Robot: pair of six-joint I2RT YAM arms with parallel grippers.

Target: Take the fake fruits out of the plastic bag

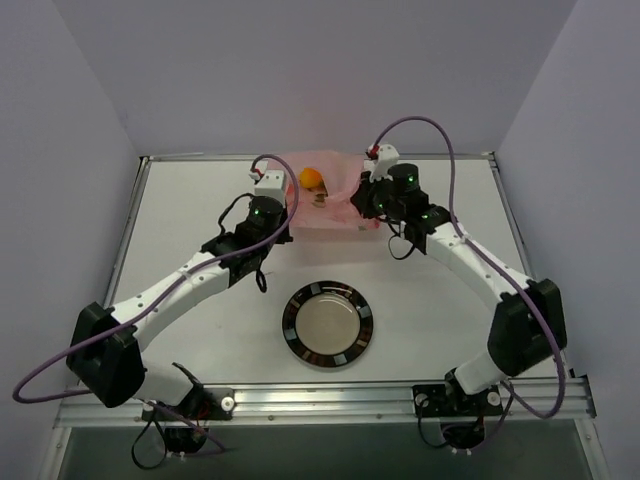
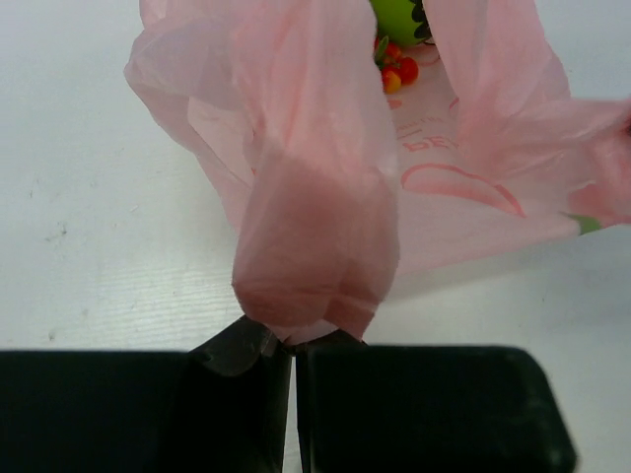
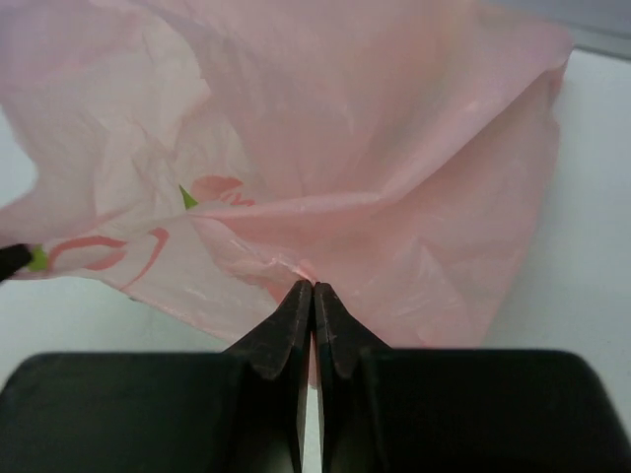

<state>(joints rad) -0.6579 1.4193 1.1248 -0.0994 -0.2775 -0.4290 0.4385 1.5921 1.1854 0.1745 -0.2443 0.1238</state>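
Observation:
The pink plastic bag (image 1: pixel 325 205) lies at the far middle of the table, held between both grippers. My left gripper (image 1: pixel 283 200) is shut on the bag's left edge (image 2: pixel 315 236). My right gripper (image 1: pixel 362 198) is shut on its right edge (image 3: pixel 375 197). An orange-yellow fruit (image 1: pixel 311 178) shows at the bag's far opening. In the left wrist view a green fruit (image 2: pixel 397 18) and the red-orange berry cluster (image 2: pixel 397 71) show inside the open bag.
A round dark-rimmed plate (image 1: pixel 290 325) sits on the white table between the arms, nearer than the bag. Grey walls enclose the table at the back and sides.

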